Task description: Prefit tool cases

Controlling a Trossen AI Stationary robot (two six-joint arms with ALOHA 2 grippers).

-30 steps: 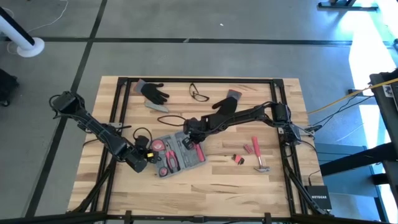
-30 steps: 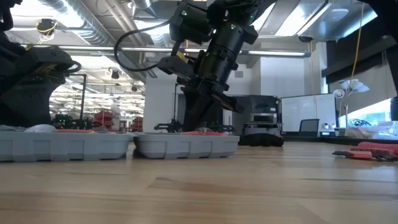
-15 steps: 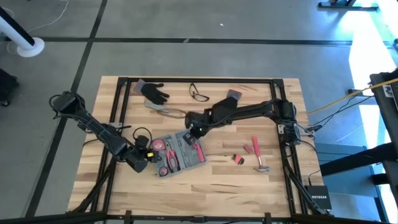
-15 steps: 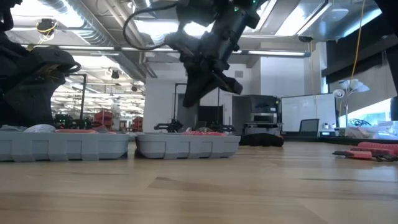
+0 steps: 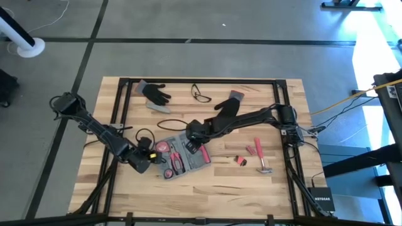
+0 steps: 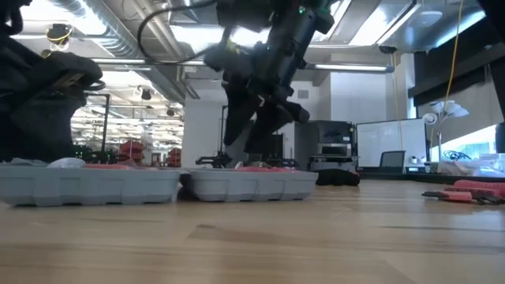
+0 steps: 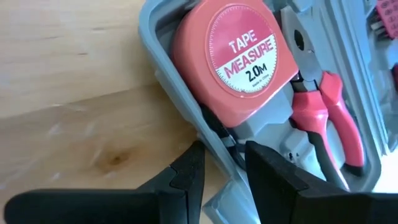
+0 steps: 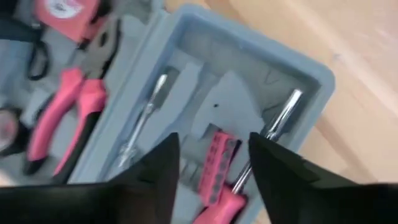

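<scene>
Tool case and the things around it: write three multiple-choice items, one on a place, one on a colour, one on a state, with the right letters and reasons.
1. Where does the hammer lie?
A. inside the case
B. on the table, right of the case
C. on a glove

2. What colour is the tape measure?
A. red
B. yellow
C. green

3. How is the case?
A. shut flat
B. open, tools in its recesses
C. standing on its edge

Answers:
1. B: the high view shows it on bare wood, apart from the case.
2. A: the left wrist view shows its red body in the case's corner.
3. B: pliers and a screwdriver lie in view inside it, with the left gripper at its edge and the right gripper over it, jaws open.
</scene>
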